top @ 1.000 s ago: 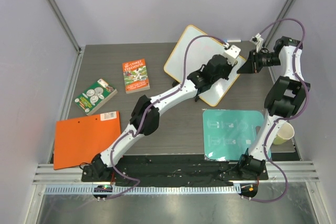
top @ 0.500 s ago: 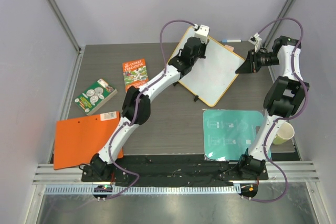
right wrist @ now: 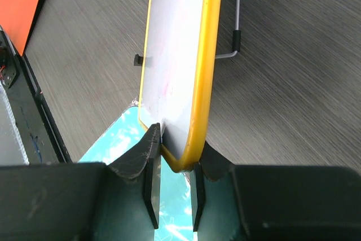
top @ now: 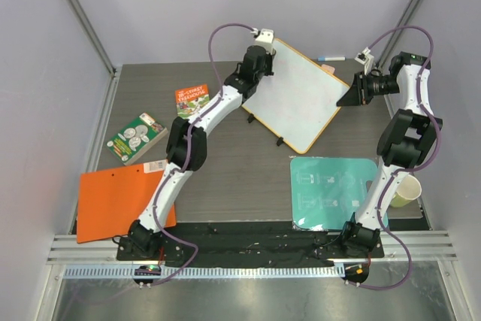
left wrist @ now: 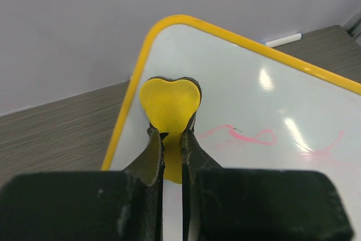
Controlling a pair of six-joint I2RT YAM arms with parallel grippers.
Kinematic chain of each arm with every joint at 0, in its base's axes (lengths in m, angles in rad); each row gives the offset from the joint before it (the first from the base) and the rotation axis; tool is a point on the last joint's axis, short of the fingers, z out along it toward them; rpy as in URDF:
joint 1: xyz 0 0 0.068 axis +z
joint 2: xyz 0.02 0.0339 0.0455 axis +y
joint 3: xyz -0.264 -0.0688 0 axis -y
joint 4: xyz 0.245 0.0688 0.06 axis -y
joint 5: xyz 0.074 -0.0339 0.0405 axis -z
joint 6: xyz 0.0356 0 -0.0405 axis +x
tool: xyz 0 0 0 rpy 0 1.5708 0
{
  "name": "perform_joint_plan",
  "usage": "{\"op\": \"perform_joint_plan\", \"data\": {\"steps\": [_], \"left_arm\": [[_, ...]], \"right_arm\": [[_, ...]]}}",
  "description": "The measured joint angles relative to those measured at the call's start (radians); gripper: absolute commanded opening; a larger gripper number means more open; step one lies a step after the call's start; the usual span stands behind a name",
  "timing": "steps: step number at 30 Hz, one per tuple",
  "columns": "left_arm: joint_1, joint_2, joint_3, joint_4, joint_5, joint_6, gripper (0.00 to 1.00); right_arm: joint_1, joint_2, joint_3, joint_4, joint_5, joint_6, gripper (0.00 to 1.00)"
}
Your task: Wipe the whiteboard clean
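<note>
The whiteboard point(top: 301, 99) with its orange-yellow rim stands tilted at the back of the table. My left gripper point(top: 261, 56) is at its far left corner, shut on a yellow heart-shaped eraser point(left wrist: 170, 101) that rests against the board face point(left wrist: 271, 105). Pink marks point(left wrist: 248, 135) lie just to the right of the eraser. My right gripper point(top: 347, 94) is shut on the board's right corner; in the right wrist view the fingers point(right wrist: 151, 148) clamp the rim point(right wrist: 204, 66) from both sides.
A teal mat point(top: 331, 193) lies front right below the board, with a paper cup point(top: 404, 192) beside it. Two books point(top: 195, 107) point(top: 137, 137) and an orange folder point(top: 120, 199) lie left. A marker point(top: 332, 59) lies behind the board.
My left gripper has swept with the eraser from the board's right side across to its far left corner. The right gripper has held still on the board's corner.
</note>
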Motion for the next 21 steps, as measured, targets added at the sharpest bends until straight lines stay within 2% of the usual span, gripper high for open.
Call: {"op": "perform_joint_plan", "data": {"steps": [7,17,21], "left_arm": [[0.029,0.001,-0.014,0.0,0.107,0.041,0.0],[0.016,-0.004,0.006,-0.098,0.28,0.282,0.0],[0.004,-0.045,-0.07,-0.065,0.281,0.289,0.0]], "right_arm": [[0.0,0.0,0.0,-0.012,0.0,-0.003,0.01],[0.0,0.0,0.0,-0.037,0.006,-0.002,0.01],[0.0,0.0,0.0,-0.038,0.009,-0.003,0.01]]}}
